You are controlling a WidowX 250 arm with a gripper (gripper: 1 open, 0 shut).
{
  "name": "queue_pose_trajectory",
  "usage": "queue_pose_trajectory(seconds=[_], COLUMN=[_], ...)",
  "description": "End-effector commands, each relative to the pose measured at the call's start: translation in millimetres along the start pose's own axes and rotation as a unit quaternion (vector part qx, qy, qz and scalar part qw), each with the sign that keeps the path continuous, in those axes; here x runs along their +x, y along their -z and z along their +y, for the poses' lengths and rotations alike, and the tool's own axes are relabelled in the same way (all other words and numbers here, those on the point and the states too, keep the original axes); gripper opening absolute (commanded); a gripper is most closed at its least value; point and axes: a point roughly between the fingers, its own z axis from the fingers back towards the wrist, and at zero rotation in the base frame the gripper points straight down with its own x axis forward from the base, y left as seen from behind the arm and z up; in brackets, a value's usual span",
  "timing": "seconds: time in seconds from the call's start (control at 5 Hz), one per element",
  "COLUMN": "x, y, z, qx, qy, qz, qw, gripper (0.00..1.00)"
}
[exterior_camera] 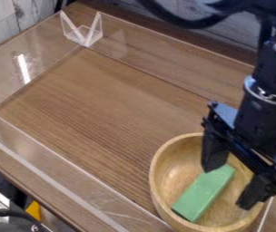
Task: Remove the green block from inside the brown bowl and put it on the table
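The green block (202, 194) lies flat in the brown bowl (167, 159) at the lower right of the table (104, 109). It runs diagonally from lower left to upper right. My gripper (241, 174) hangs just above the bowl, pointing down, open. One finger (213, 150) stands near the block's upper end and the other finger (268, 186) hangs over the bowl's right side. The fingers straddle the block's upper right end. Nothing is between them that I can see held. The arm hides part of the bowl's far rim.
Clear acrylic walls (55, 186) ring the table. A clear triangular piece (83, 29) stands at the back left corner. Bare wood stretches left of the bowl.
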Motion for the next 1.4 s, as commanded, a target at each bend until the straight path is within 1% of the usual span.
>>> queue_pose_trajectory(seconds=[0.0,0.2,0.4,0.8,1.0,1.2], x=[-1.8,-0.1,3.4,22.3,20.9,17.3], y=[-7.0,3.5,13.5,21.1,28.0,33.1], z=[14.0,18.7,22.7,33.8,42.8,47.8], qx=[0.006,0.004,-0.001,-0.007,-0.008,-0.011], qy=[0.035,-0.005,-0.048,-0.053,-0.042,-0.036], qz=[-0.022,-0.032,-0.038,-0.044,-0.046,-0.043], qw=[0.9991,0.9995,0.9981,0.9976,0.998,0.9984], gripper=[1.0,1.0,1.0,1.0,1.0,1.0])
